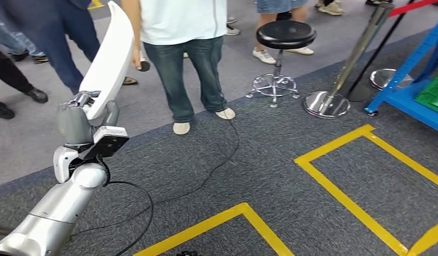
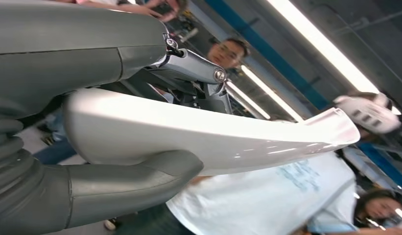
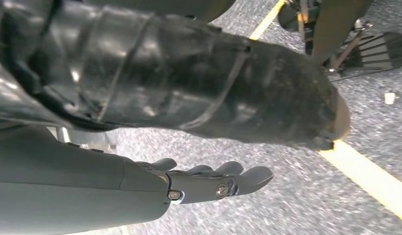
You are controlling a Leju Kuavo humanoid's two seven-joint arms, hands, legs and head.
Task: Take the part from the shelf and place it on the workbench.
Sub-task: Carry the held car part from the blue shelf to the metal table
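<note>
The part is a long white curved plastic panel (image 1: 111, 58). My left hand (image 1: 80, 120) grips its lower end, and the panel rises upward and away in front of the people. In the left wrist view the panel (image 2: 208, 137) lies between my thumb (image 2: 135, 181) below and my fingers (image 2: 189, 66) above. My right hand (image 3: 208, 181) hangs beside my body over the grey carpet, holding nothing, its fingers fairly straight and close together.
A person in a white shirt and jeans (image 1: 190, 58) stands close ahead, with other people at the far left. A black stool (image 1: 283, 42), a chrome post base (image 1: 326, 102) and a blue shelf frame (image 1: 414, 80) stand to the right. Yellow floor tape (image 1: 344, 197) and a black cable (image 1: 206, 176) cross the carpet.
</note>
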